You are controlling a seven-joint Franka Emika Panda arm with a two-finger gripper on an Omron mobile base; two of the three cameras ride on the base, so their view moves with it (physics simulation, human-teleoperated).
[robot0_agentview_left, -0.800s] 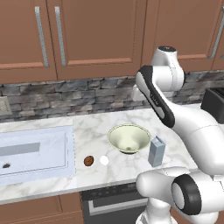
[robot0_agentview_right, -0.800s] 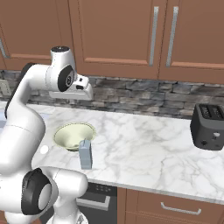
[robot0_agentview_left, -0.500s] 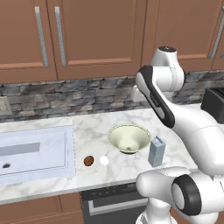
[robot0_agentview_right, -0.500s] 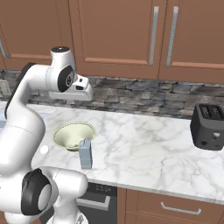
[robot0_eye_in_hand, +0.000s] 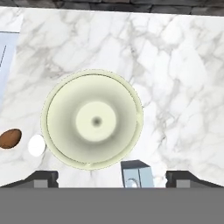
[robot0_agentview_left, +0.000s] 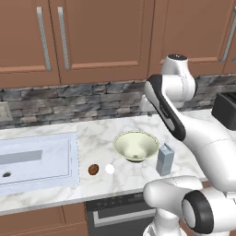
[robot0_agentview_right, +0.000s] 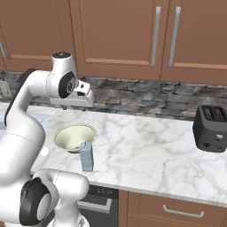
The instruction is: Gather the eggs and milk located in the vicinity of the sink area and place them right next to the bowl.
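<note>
Left base view: the two tiny eggs, a speckled brown egg point(robot0_agentview_left: 93, 169) and a plain white egg point(robot0_agentview_left: 109, 169), lie side by side on the white marble counter point(robot0_agentview_left: 101, 133), between the wide pale bluish sink basin point(robot0_agentview_left: 37, 159) and the round cream-green bowl point(robot0_agentview_left: 136, 146), the white one nearer the bowl. Just to the bowl's right stands the small grey-blue gabled milk carton point(robot0_agentview_left: 164, 160), upright and close to the rim. In the hand view the bowl point(robot0_eye_in_hand: 93, 119) sits dead centre below, and the two-finger gripper point(robot0_eye_in_hand: 111, 179) hangs high above it with its dark tips spread wide apart, holding nothing. Off at the counter's right end sits a black toaster point(robot0_agentview_right: 211, 128).
</note>
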